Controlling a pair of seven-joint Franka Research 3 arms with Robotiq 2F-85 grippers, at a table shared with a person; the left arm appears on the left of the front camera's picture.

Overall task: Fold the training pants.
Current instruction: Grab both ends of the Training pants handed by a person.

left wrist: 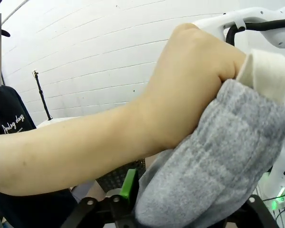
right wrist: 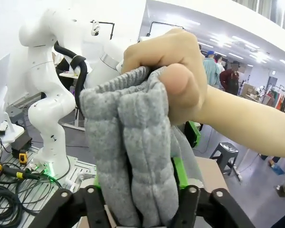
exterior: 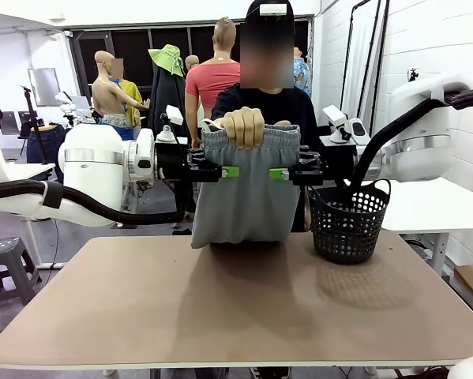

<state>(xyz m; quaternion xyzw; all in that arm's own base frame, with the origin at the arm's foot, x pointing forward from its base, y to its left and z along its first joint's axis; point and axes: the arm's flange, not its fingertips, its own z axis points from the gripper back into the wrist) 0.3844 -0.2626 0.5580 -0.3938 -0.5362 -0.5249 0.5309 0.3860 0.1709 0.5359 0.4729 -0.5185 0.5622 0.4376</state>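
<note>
Counter lies nearest in the front view; over its far edge the folded pants hang from a person's hand at 12 o'clock, with the left gripper at their 9 o'clock edge, the right gripper at 3 o'clock, and the basket further toward 3. Left wrist view: the pants sit between its fingers, one green pad touching them; clamped or not, I cannot tell. Right wrist view: both pads are still closing on the pants below the hand.

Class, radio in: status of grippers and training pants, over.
Left gripper astride training pants, grip unclear. Right gripper: jaws still closing on opposite edge. Person's hand holding waistband up. Basket alongside, not blocking.
</note>
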